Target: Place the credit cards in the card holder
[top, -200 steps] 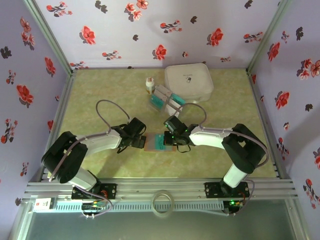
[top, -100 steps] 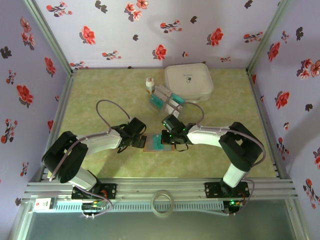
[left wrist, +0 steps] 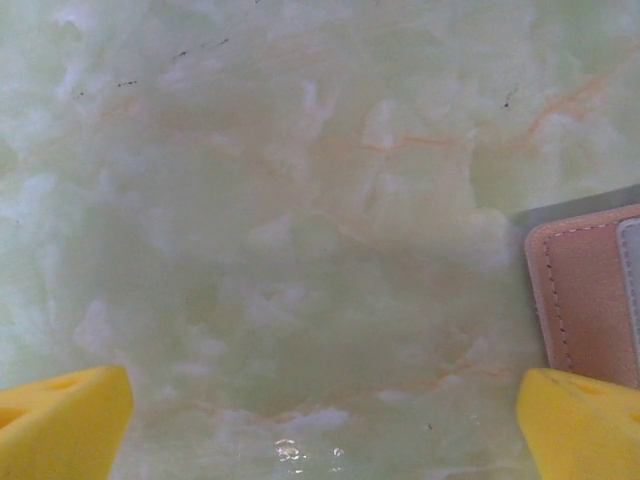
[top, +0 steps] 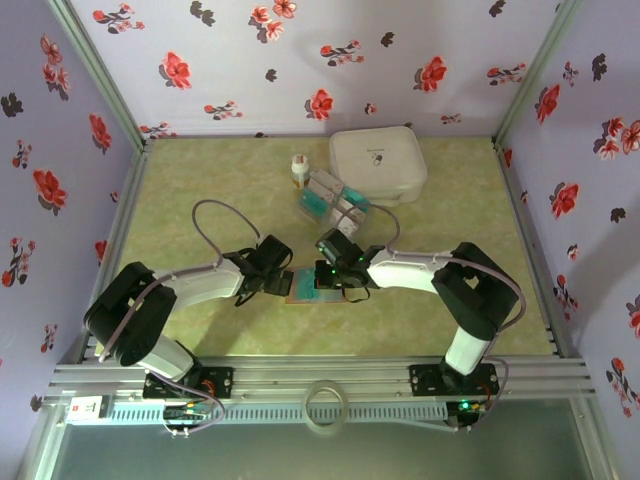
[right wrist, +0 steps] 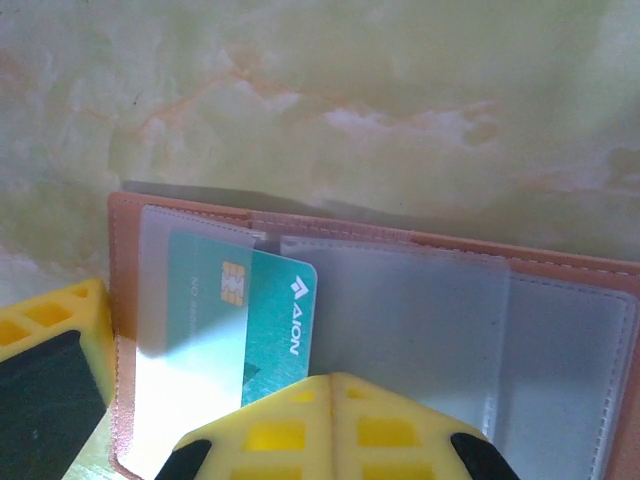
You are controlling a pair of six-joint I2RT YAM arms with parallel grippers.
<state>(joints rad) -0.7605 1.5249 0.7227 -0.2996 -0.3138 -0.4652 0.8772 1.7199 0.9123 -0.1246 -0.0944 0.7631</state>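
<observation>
- Reddish-brown stitched leather card holder (right wrist: 122, 300) lies open just ahead of the right gripper (right wrist: 332, 420), whose jaws are closed.
- Glossy teal credit card (right wrist: 280, 320) sits partway inside a clear sleeve (right wrist: 400, 320).
- Left gripper (left wrist: 320, 420) gapes wide, the holder beside one finger.

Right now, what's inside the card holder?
A teal card sits partway in a clear sleeve of the card holder, chip end under the plastic. The other sleeves look empty. The right arm's closed fingers cover the card's lower end.
</observation>
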